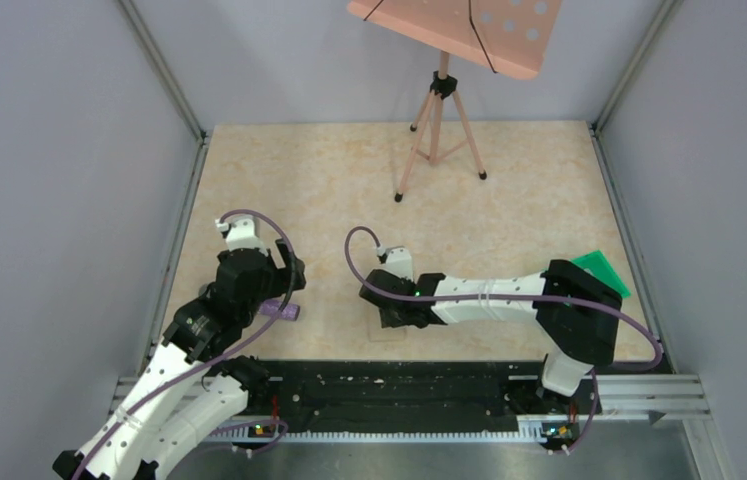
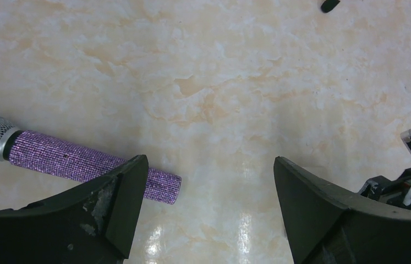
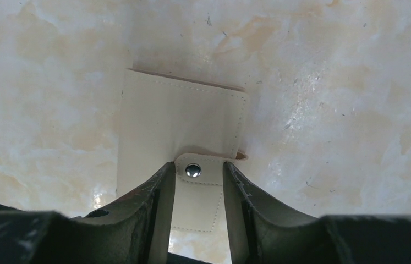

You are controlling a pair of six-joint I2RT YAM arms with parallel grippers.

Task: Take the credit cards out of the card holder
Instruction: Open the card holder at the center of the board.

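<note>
while the card holder (image 3: 181, 118) lies folded right under the right gripper (image 3: 197, 168), its strap (image 3: 195, 203) sits between the narrow jaws; pinched or not, i cannot tell.

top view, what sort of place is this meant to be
Probably a lab robot test cell: grey walls box in a marble-look table, two arms are bolted to a rail at its near edge, and props such as a music stand and microphone are set out.
</note>
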